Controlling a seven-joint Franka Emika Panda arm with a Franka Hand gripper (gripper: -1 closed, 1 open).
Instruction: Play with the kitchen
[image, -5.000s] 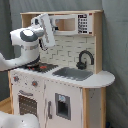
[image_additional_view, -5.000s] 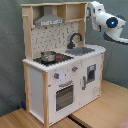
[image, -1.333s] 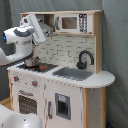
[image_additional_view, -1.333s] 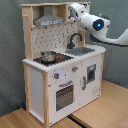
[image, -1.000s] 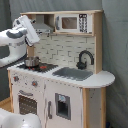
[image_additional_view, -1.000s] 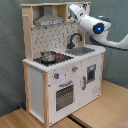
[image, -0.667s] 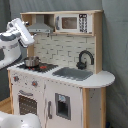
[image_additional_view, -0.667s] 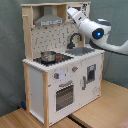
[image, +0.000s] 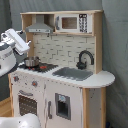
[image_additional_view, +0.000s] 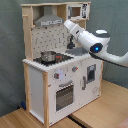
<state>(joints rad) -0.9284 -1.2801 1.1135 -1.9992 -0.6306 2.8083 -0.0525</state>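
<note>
Drawing back level in front of the kitchen (image_additional_view: 50, 80) counter, arm (image_additional_view: 92, 40) well out in front of tiled backsplash

Floor: light wood boards (image_additional_view: 102, 107), seen best in the second exterior view.
On the floor: the kitchen (image_additional_view: 57, 70), standing upright.
Kitchen counter: a white top (image: 97, 80) in the first exterior view.
On the counter: a small pot (image: 31, 62) on the stovetop, a grey sink (image: 73, 73), and a black faucet (image: 85, 58).
</note>
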